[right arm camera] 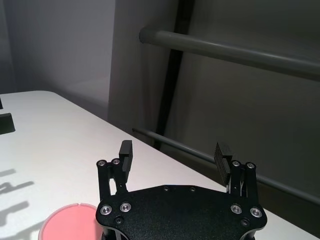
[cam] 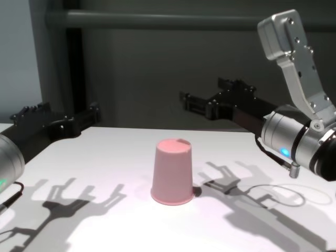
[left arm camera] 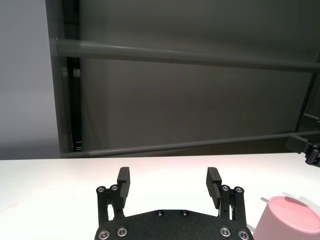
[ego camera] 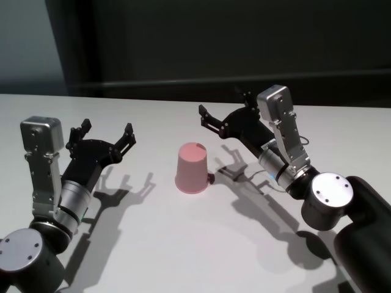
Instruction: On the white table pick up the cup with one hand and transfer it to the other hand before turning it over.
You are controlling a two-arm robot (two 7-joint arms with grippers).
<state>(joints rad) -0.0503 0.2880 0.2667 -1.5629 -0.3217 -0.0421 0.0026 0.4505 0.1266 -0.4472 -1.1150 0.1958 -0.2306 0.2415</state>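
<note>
The cup [ego camera: 193, 168] stands upside down on the white table [ego camera: 201, 244], rim on the surface and closed base facing up. It sits between the two grippers and touches neither.

The left gripper [ego camera: 102, 138] hovers above the table to the left of the cup, well apart from it. Its fingers [left arm camera: 123, 181] are spread wide with nothing between them. In the left wrist view the cup's base [left arm camera: 292, 215] shows off to one side of the gripper, outside the gap between the fingers.

The right gripper [ego camera: 227, 113] hovers to the right of the cup and somewhat beyond it, also raised off the table. Its fingers [right arm camera: 125, 152] are likewise spread apart and empty. In the right wrist view the cup's base [right arm camera: 70, 222] lies beside the gripper body, not between the fingers.

Both grippers cast shadows on the table either side of the cup.
</note>
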